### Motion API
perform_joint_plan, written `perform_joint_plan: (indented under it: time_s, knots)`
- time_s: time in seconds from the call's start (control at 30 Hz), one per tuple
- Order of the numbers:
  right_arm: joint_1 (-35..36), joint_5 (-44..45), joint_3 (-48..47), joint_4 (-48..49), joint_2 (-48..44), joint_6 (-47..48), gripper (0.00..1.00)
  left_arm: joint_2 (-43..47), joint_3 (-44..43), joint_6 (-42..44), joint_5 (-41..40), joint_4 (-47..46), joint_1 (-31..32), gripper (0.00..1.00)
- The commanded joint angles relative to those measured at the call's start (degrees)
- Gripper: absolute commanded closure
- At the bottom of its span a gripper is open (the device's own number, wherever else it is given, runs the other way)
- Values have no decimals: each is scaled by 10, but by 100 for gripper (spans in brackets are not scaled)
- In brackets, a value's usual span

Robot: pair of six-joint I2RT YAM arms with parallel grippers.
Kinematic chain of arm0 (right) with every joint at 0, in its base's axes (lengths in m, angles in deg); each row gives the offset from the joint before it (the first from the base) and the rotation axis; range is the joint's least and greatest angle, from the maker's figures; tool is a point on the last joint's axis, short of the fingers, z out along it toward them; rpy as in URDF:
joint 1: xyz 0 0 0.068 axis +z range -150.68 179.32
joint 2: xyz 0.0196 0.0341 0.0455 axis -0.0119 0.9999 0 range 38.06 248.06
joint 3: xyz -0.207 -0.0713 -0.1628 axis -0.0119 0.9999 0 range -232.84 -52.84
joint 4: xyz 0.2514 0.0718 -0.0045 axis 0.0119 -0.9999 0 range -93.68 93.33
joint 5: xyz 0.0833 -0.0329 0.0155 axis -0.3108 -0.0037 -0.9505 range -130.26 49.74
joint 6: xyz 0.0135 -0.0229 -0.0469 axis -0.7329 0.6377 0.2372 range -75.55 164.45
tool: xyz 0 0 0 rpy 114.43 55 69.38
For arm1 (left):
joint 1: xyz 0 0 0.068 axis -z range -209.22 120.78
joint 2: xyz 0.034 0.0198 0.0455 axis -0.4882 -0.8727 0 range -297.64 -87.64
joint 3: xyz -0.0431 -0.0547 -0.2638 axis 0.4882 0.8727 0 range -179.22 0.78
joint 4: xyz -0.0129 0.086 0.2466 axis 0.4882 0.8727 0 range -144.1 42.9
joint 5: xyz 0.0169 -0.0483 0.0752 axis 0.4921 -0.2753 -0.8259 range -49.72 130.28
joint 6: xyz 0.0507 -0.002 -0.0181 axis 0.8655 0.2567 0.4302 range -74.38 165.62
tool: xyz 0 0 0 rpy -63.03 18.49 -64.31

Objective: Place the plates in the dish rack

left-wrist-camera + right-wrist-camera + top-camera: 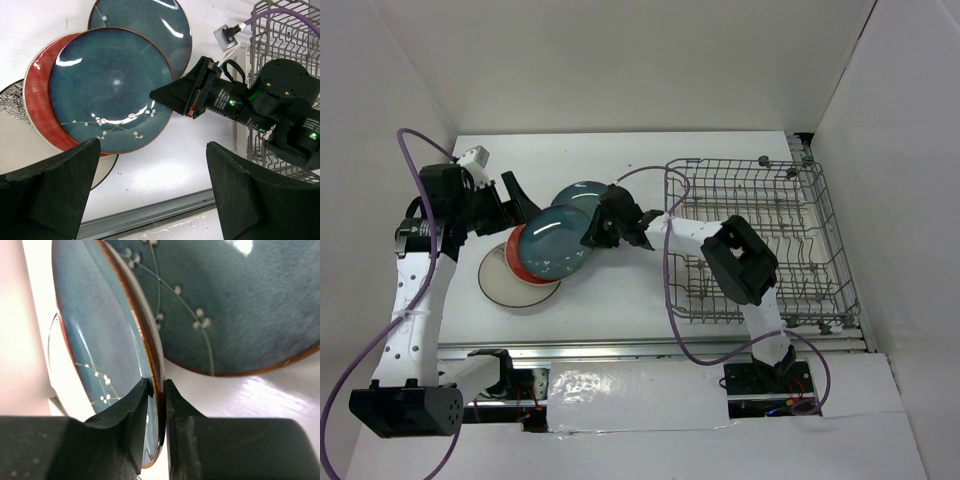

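All four plates are down on the table (pixel 620 300), left of the rack (pixel 817 215). The top teal plate (pixel 112 90) sits uppermost and laps over the red plate (pixel 40 97). That one lies on the cream plate (pixel 11 117), which peeks out at the near left. The second teal plate (pixel 150 27) is on the far side, its near edge tucked under the top one.

Here's the right gripper (pixel 159 392), reaching across from the rack side. It's pinched onto the top teal plate's right-hand rim, one finger on each face, the jaws narrowed to about the rim's thickness. The wrist view shows that rim edge-on between the black fingers (pixel 127 415), white blossom sprigs on the glaze just beyond. Is the plate lifted or resting on the red one? Can't tell.

Over on the other side, the left gripper (pixel 154 150) hangs above the left of the stack. Its jaws are spread as wide as they go, with nothing between them and touching no plate.

The rack, a grey wire basket with rows of upright tines, stands on the right side of the table. The right arm's black elbow hangs over its near-left part.
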Motion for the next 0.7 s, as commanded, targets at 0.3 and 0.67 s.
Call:
perform_joint_plan:
  time_s: [0.3,0.67]
  knots:
    - [5,121,13,-44,-86,40,100,10,4,11,14,-11,-3,1]
    - [18,176,-29,-102,-169,96,100,14,-2,8,6,-5,-3,1]
